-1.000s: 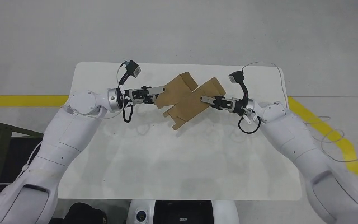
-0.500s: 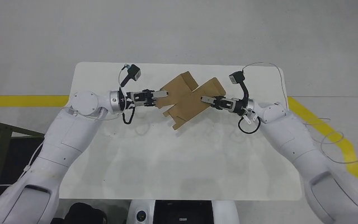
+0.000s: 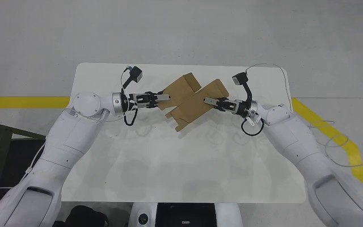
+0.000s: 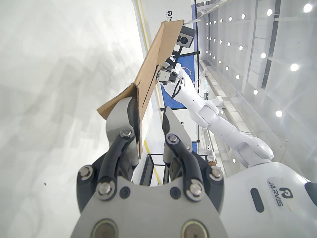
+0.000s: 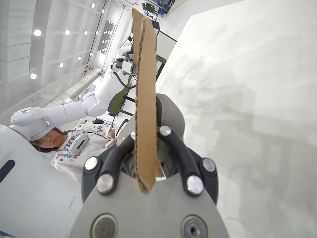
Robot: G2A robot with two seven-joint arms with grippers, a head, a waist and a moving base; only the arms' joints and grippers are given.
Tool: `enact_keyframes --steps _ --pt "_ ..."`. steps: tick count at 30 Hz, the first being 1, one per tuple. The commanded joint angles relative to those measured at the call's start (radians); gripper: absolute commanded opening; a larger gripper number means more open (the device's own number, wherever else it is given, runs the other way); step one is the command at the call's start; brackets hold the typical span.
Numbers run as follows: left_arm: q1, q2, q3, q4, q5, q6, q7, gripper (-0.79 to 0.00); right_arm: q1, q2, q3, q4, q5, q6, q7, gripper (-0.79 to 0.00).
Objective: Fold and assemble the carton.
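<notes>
My right gripper [image 3: 207,101] clamps the carton [image 3: 191,101] to steady it, while my left gripper [image 3: 166,96] sits spread apart at its opposite edge.

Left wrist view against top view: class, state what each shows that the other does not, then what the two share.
Left wrist view's own: the left gripper is open. The flat brown cardboard carton lies against one finger, with a gap to the other finger. Ceiling lights lie beyond.
Top view's own: the carton's whole outline with its flaps spread, and the rounded white table with both far corners.
Shared: the carton spans between the two grippers, with the right gripper at its far end.
</notes>
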Motion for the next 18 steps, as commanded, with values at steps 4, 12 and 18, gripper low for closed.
enact_keyframes --steps 4,12,18 --pt "-0.001 -0.004 0.001 0.005 0.011 0.005 -0.004 -0.659 -0.003 -0.002 0.009 -0.001 -0.002 0.005 0.005 -0.785" --pt "-0.001 -0.011 0.000 0.004 0.017 0.010 -0.020 -0.785 -0.009 -0.006 0.024 -0.001 -0.009 0.010 0.010 -0.785" --pt "-0.001 -0.015 -0.007 0.007 0.018 0.010 -0.027 -0.785 -0.014 -0.006 0.035 0.001 -0.012 0.014 0.014 -0.536"
